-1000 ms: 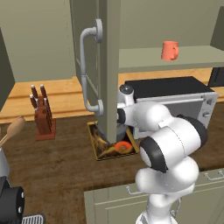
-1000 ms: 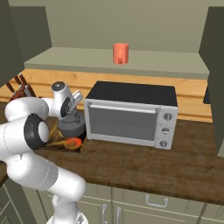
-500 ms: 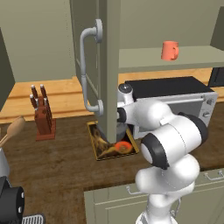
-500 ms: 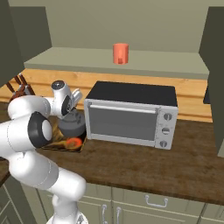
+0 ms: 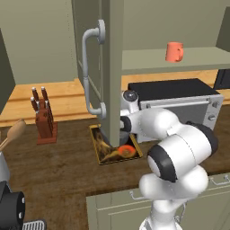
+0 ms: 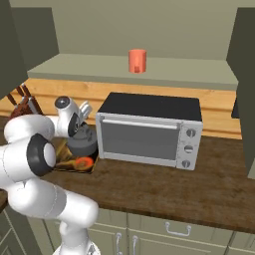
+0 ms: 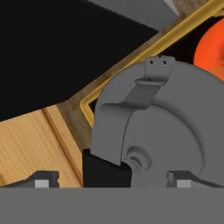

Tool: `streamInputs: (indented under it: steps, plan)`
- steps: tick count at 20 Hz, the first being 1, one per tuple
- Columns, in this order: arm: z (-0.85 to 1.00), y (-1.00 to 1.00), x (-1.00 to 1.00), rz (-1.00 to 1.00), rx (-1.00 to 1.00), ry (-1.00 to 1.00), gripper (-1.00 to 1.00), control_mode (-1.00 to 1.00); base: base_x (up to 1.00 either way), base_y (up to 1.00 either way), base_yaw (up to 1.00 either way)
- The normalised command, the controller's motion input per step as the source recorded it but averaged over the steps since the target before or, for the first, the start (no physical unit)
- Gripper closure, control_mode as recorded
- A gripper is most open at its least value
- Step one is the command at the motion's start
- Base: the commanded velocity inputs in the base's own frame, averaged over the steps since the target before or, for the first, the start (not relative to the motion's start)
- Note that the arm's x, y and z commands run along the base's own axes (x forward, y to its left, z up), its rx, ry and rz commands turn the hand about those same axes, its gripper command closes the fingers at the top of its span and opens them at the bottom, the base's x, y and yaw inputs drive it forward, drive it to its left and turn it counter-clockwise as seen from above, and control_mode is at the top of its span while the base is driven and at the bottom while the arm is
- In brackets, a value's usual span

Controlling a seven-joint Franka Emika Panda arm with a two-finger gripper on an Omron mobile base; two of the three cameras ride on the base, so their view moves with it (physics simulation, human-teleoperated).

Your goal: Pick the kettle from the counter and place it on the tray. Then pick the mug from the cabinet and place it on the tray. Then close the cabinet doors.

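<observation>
The dark grey kettle (image 6: 82, 145) (image 7: 170, 122) stands on the yellow-rimmed tray (image 6: 74, 171) (image 5: 94, 143) (image 7: 144, 52) on the dark counter (image 6: 174, 184). In the left base view the kettle (image 5: 122, 136) is half hidden behind the open cabinet door (image 5: 112, 67). My gripper (image 7: 113, 180) (image 6: 79, 129) hovers just above the kettle's lid, open, its fingertips (image 7: 41, 179) wide apart on either side of the black handle. The salmon mug (image 5: 174, 51) (image 6: 137, 61) stands on the cabinet shelf (image 6: 99, 67), whose doors (image 6: 246, 89) are open.
A toaster oven (image 6: 149, 129) (image 5: 179, 96) stands on the counter right beside the tray. A knife block (image 5: 42, 119) is further left, and a wooden spoon (image 5: 11, 134) pokes in at the left edge. The door's tubular handle (image 5: 90, 67) hangs over the tray.
The jaws have spread wide and let go of the kettle's handle. The kettle stays put on the tray.
</observation>
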Motion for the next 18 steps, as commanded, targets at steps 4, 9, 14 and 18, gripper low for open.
streamInputs:
  steps: [4, 9, 14, 18]
  plan:
    - [0.54, 0.0, -0.54, 0.0, 0.0, -0.03, -1.0, -1.0, 0.0, 0.0, 0.0]
    - [0.88, 0.0, -0.67, 0.0, 0.0, 0.0, -1.0, -1.0, 0.0, 0.0, 0.0]
    - [0.87, 0.0, -0.63, 0.05, -0.05, 0.06, -1.0, -1.0, 0.0, 0.0, 0.0]
    - [0.55, 0.0, -0.37, 0.17, -0.14, 0.16, -1.0, -1.0, 0.0, 0.0, 0.0]
